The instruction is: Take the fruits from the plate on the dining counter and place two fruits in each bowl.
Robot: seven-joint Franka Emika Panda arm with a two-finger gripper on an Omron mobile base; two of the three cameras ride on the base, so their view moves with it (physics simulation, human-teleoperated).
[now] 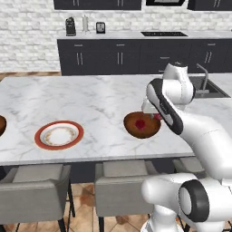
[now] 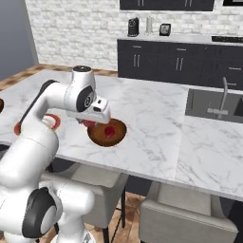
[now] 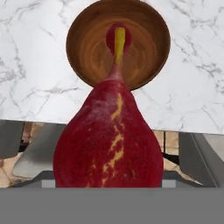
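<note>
My gripper (image 1: 153,114) is shut on a red fruit (image 3: 109,140) with yellow streaks and a stem, held just above the near rim of a brown bowl (image 1: 142,125) on the dining counter (image 1: 90,99). In the hand view this fruit hides the fingertips. A smaller red fruit (image 1: 141,123) lies inside that bowl (image 3: 118,41). From the right base view, the gripper (image 2: 91,121) hangs at the bowl's (image 2: 107,134) left edge. The red-rimmed plate (image 1: 59,135) sits to the left with nothing on it. A second bowl (image 1: 1,124) shows at the far left edge.
Grey chairs (image 1: 122,186) stand under the counter's near edge. A sink with a faucet (image 1: 206,86) is set into the counter's right end. A dark cabinet run (image 1: 136,54) with small appliances lines the back wall.
</note>
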